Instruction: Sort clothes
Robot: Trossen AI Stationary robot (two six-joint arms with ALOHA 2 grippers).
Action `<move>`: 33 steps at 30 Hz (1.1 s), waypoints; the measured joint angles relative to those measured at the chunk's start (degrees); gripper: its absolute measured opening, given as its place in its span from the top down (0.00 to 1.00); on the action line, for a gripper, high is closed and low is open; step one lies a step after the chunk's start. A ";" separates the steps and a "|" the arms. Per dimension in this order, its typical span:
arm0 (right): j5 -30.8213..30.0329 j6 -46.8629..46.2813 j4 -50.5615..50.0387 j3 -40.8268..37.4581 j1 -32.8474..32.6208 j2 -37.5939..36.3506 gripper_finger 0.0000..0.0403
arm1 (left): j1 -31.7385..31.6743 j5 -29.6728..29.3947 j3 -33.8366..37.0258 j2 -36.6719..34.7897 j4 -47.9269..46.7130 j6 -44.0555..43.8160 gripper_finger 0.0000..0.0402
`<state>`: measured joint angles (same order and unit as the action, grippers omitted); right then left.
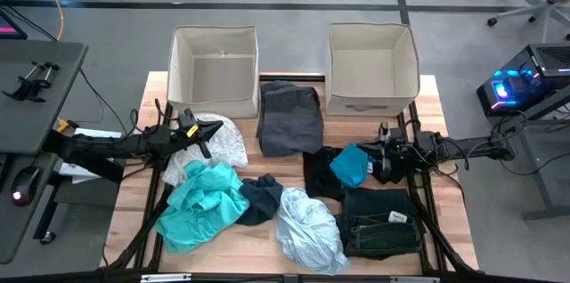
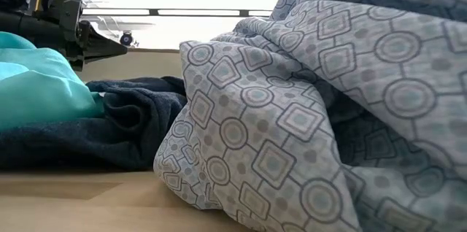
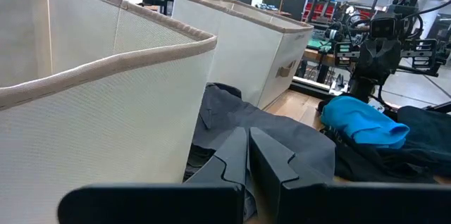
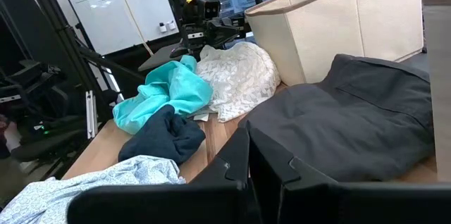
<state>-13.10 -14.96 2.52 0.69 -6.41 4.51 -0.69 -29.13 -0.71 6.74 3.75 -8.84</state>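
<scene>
Both bins are empty and every garment lies on the table, so the sorting is, by my reading, barely begun. The left gripper [image 1: 203, 132] hovers at about 9 o'clock over the white lace garment [image 1: 218, 143], fingers pressed together on nothing, as the left wrist view shows; the right gripper [image 1: 385, 157] sits at about 3 o'clock beside the bright blue garment [image 1: 350, 165], likewise closed and empty. The main risk is a tangled pick: the teal garment [image 1: 200, 201] overlaps the white lace one, and the navy garment [image 1: 259, 197] is wedged between teal and the pale patterned garment [image 1: 309, 228], so a grab could drag a dark piece along with a light one into the left bin [image 1: 214, 93]. The dark grey garment [image 1: 289, 118] at 12 o'clock lies between the left and right bin [image 1: 372, 92], and a sagging hem could snag on a rim.
</scene>
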 joint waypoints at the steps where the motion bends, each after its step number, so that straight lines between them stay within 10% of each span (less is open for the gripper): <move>1: 0.02 0.00 0.00 -0.02 0.00 0.00 1.00 | 0.02 -0.01 0.01 0.00 0.00 0.02 1.00; 9: 0.00 -0.02 0.00 -0.02 0.00 0.00 1.00 | 0.01 0.97 0.02 0.02 3.67 -0.45 1.00; 15: 0.02 -0.01 0.00 -0.02 0.00 0.00 1.00 | 0.30 16.52 -0.36 1.37 17.99 -11.50 1.00; 20: 0.01 -0.02 0.00 -0.01 0.01 -0.04 1.00 | 3.86 20.92 -7.66 6.18 14.45 -2.64 1.00; 33: 0.01 -0.02 0.00 -0.01 0.00 -0.03 1.00 | 13.79 1.74 -40.43 42.83 -11.74 5.58 1.00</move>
<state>-13.09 -14.98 2.52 0.67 -6.42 4.48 13.10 -27.39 -41.14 49.58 -8.00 -3.26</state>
